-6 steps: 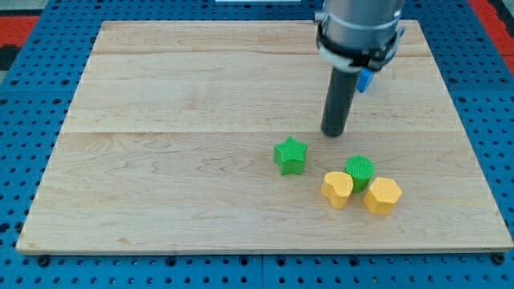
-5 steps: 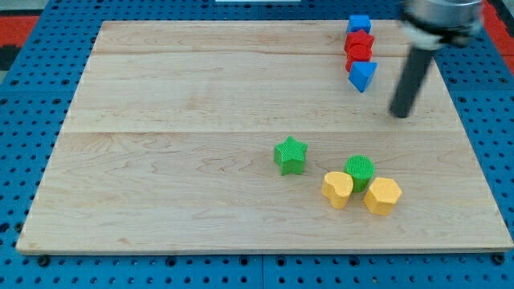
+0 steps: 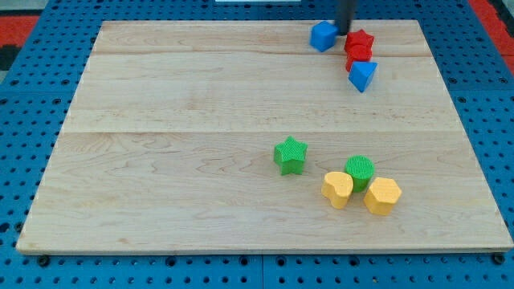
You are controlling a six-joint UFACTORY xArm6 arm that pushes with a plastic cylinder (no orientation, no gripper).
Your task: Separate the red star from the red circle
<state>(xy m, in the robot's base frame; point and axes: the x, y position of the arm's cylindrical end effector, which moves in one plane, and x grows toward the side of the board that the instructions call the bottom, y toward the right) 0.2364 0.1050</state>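
Arm: only the lower rod shows, entering from the view's top edge and standing upright at the far right of the board; everything above is out of frame. No gripper is fitted, so there is no open or closed state to give.

My tip point(image 3: 344, 32): at the far edge of the board, between the blue cube and the red star, just beside both; contact with either cannot be told.

Blue cube point(image 3: 324, 35): just left of my tip, near the far edge.

Red star point(image 3: 360, 39): just right of my tip, far right of the board.

Red circle point(image 3: 356, 54): directly on the near side of the red star and touching it; its shape is only partly readable.

Blue triangle point(image 3: 362, 75): on the near side of the red circle, touching it or just beside it.

Green star point(image 3: 291, 155): right of centre, well apart from the far group.

Green circle point(image 3: 360, 170): near right, with the yellow heart point(image 3: 337, 189) to its near left and the yellow hexagon-like block point(image 3: 381, 195) to its near right, all three clustered close.

Wooden board point(image 3: 161, 120): lies on a blue pegboard point(image 3: 24, 120).
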